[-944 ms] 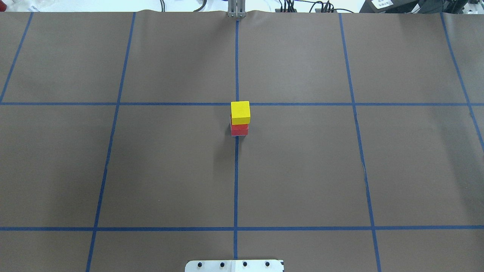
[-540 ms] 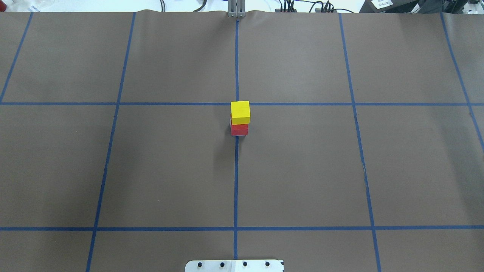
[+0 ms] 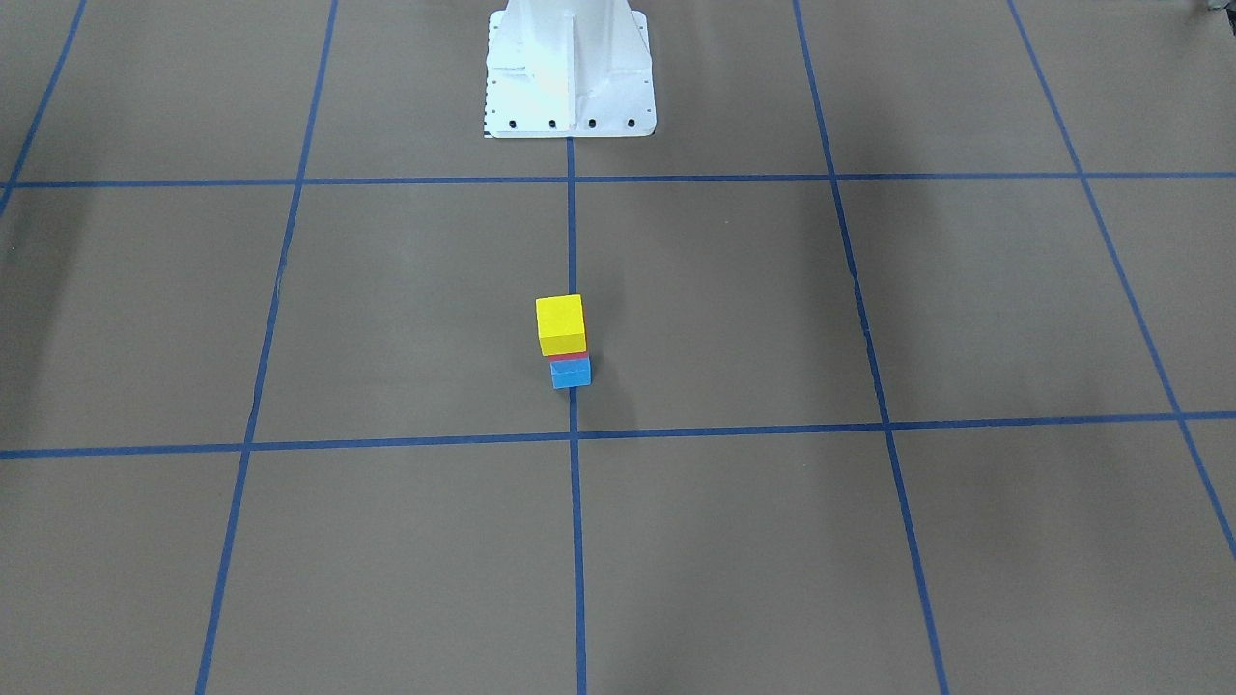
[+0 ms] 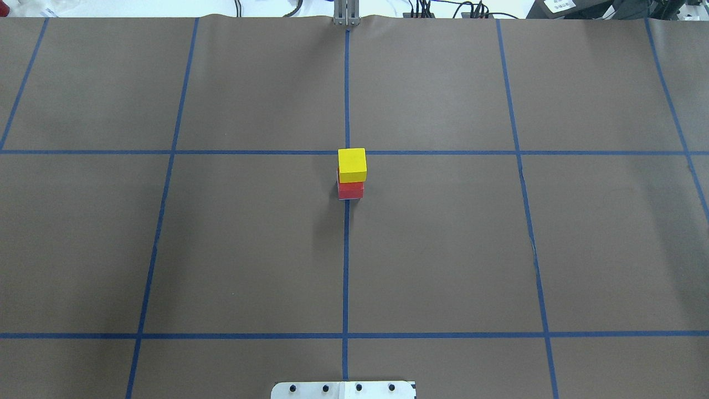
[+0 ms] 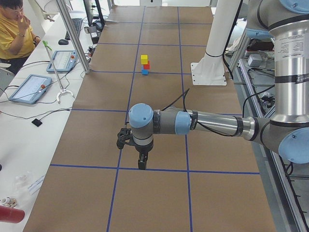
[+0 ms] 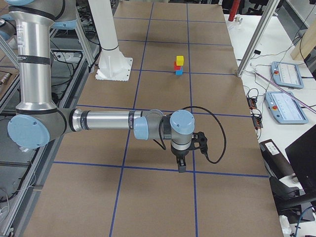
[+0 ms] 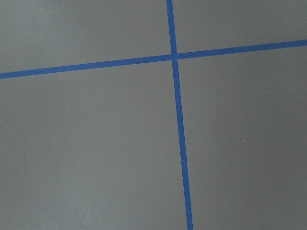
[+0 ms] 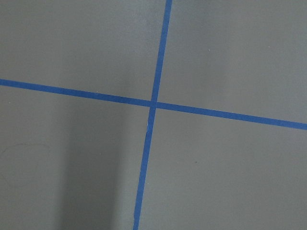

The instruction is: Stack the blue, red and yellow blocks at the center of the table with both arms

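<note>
A stack stands at the table's centre: a yellow block (image 4: 352, 164) on a red block (image 4: 350, 190) on a blue block (image 3: 571, 374). From overhead the blue block is hidden under the red. In the front-facing view only a sliver of red (image 3: 570, 356) shows under the yellow (image 3: 560, 323). My left gripper (image 5: 141, 162) hangs well above the table's left end, far from the stack. My right gripper (image 6: 181, 165) hangs well above the right end. Both show only in side views, so I cannot tell if they are open or shut. The wrist views show only brown paper and blue tape.
The white robot pedestal (image 3: 568, 68) stands at the table's far edge behind the stack in the front view. Blue tape lines grid the brown paper (image 4: 221, 249). An operator (image 5: 14, 29) and tablets (image 5: 29, 88) are at a side desk beyond the table edge.
</note>
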Tool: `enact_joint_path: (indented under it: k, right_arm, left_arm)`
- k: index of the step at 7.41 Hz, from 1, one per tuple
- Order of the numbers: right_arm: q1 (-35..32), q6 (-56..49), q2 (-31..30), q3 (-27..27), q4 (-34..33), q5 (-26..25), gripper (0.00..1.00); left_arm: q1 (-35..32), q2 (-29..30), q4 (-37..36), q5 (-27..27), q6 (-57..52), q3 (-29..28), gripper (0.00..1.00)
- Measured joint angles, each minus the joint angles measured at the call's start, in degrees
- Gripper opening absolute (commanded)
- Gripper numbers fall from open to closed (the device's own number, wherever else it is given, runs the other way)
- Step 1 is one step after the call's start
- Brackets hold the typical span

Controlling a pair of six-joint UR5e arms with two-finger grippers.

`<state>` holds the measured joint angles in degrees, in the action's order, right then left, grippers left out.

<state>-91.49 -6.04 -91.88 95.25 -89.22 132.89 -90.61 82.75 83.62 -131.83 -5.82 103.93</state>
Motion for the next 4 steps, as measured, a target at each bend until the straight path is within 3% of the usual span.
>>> enact_joint_path:
  k: [4]
  right_arm:
    - [0.0, 0.5, 0.3, 0.0, -0.1, -0.1, 1.0]
  left_arm:
    - [0.2, 0.0, 0.6, 0.2, -0.2, -0.8, 1.0]
